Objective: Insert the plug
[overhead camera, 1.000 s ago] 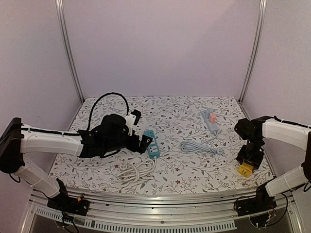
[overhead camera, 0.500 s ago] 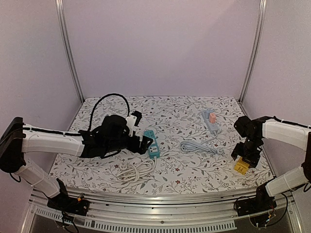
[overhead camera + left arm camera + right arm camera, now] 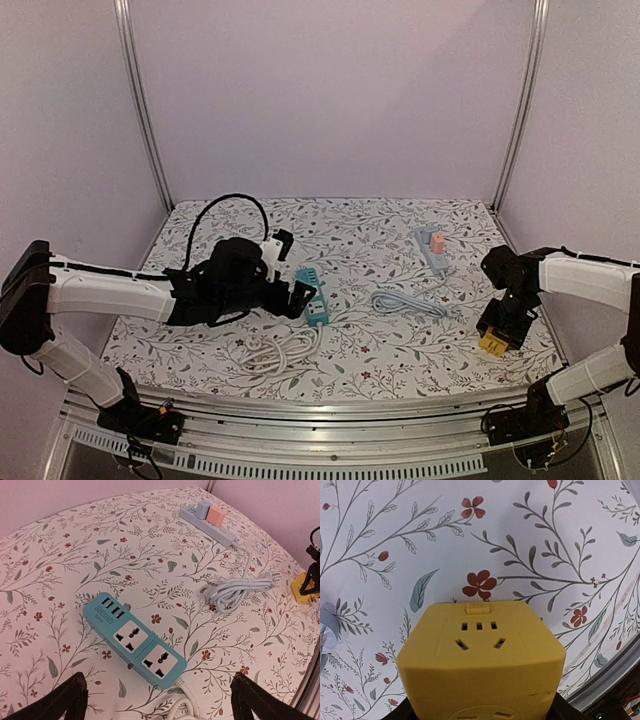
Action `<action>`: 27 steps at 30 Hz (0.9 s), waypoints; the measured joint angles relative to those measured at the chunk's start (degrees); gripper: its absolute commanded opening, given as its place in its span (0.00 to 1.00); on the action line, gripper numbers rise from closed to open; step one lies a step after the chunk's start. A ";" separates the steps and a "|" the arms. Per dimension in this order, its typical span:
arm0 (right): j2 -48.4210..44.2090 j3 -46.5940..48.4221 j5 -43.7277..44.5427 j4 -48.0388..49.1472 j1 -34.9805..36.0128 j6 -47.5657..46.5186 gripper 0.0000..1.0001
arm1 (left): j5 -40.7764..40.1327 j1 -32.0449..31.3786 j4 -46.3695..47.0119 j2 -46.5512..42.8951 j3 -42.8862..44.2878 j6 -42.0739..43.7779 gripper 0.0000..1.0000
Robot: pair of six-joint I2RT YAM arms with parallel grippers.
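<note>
The left gripper has its jaws spread wide and holds nothing. We see its dark fingertips in the lower corners of the left wrist view, hovering just short of the teal power strip, whose sockets face up at centre frame. We judge it is idling there, taking no part in the job. The right gripper, at the right edge of the top view, looks closed on the yellow socket cube, gripping its lower flanks with the slotted face turned to the wrist camera. The plug to insert is this yellow cube, held in the right gripper. In the upper right sits a grey strip carrying two adapters
</note>
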 measured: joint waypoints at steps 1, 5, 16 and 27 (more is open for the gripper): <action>-0.04 0.02 0.00 0.11 0.00 -0.09 0.32 | 0.00 0.02 0.00 0.00 -0.04 0.00 0.99; -0.52 0.55 -0.11 0.98 0.52 -1.07 0.29 | -0.02 0.13 0.00 0.00 -0.07 0.00 0.99; 1.36 18.82 9.42 2.64 9.51 -6.47 0.21 | 0.24 0.24 0.22 0.00 -0.07 -0.04 0.99; 2.45 22.49 4.87 27.47 11.58 -27.98 0.00 | 0.15 2.32 -0.17 -0.72 -0.07 0.02 0.99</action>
